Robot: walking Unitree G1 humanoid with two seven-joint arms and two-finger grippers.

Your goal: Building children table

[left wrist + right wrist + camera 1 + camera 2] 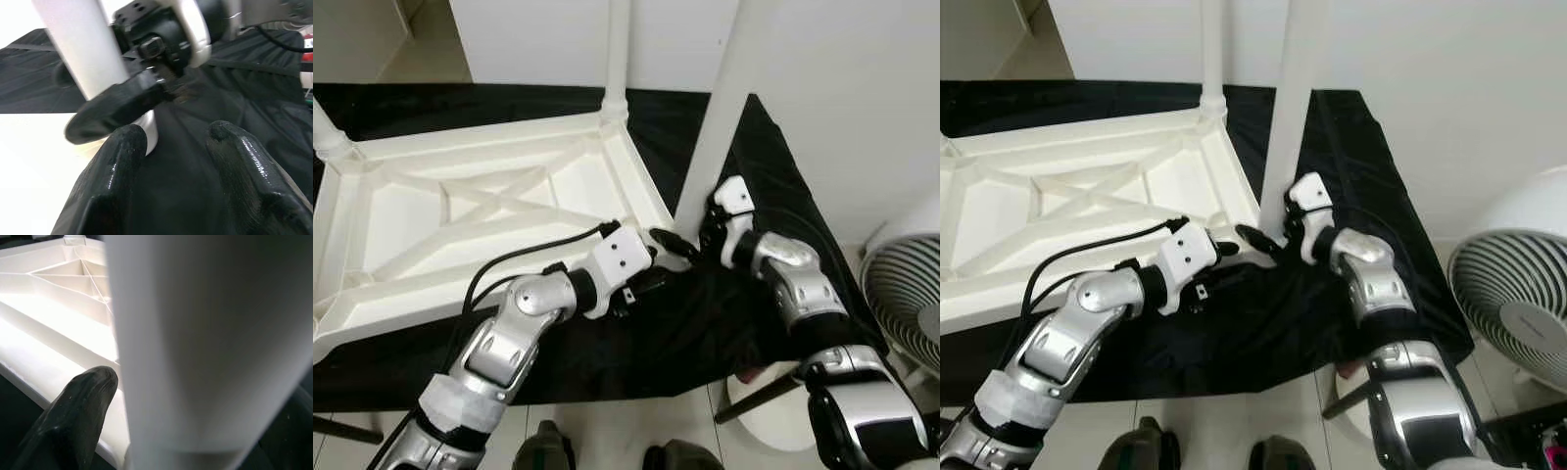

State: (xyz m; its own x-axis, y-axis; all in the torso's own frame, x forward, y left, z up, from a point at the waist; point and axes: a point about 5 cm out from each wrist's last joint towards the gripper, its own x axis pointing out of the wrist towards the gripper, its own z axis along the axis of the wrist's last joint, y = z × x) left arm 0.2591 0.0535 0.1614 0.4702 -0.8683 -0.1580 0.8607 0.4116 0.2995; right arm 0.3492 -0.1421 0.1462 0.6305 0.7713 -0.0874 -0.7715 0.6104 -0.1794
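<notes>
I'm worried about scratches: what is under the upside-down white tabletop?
A black cloth lies under the tabletop, spreading past its edges. Whatever supports the cloth is covered.

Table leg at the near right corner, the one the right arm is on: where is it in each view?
Left eye view: white table leg rises right of centre.
Right eye view: it stands at centre.
Left wrist view: upper left, right tool on it.
Right wrist view: broad white column at centre and right.
Shared landmark: the upturned tabletop beside its foot.
</notes>
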